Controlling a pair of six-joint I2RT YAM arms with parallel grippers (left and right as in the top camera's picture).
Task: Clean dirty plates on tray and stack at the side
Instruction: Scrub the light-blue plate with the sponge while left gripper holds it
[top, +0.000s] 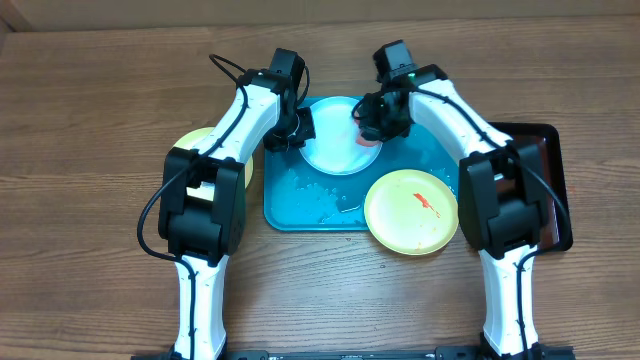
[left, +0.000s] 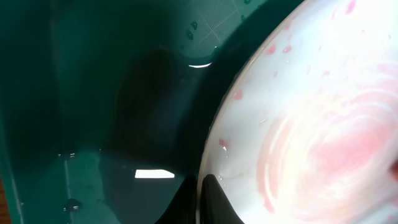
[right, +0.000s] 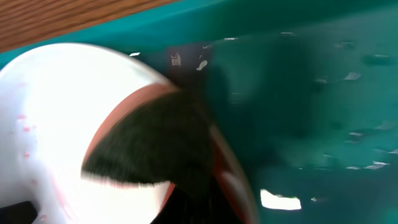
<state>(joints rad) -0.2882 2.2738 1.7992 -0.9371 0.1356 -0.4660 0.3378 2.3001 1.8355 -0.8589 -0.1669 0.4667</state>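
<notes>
Left fingers (left: 214, 202) pinching pale plate (left: 311, 112), pink swirled smears, teal tray (left: 74, 93)

Left of the teal tray (top: 300, 205), a yellow plate (top: 188, 143) lies mostly hidden under the left arm (top: 235, 120). Inside the tray, left gripper (top: 300, 128) and right gripper (top: 380, 125) overlap the pale plate (top: 330, 152); grip unreadable.

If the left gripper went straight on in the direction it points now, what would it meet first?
The light plate: the left gripper points at its rim, and a finger seems to touch that edge. Behind it lies the teal tray floor. Depth is unclear.
</notes>
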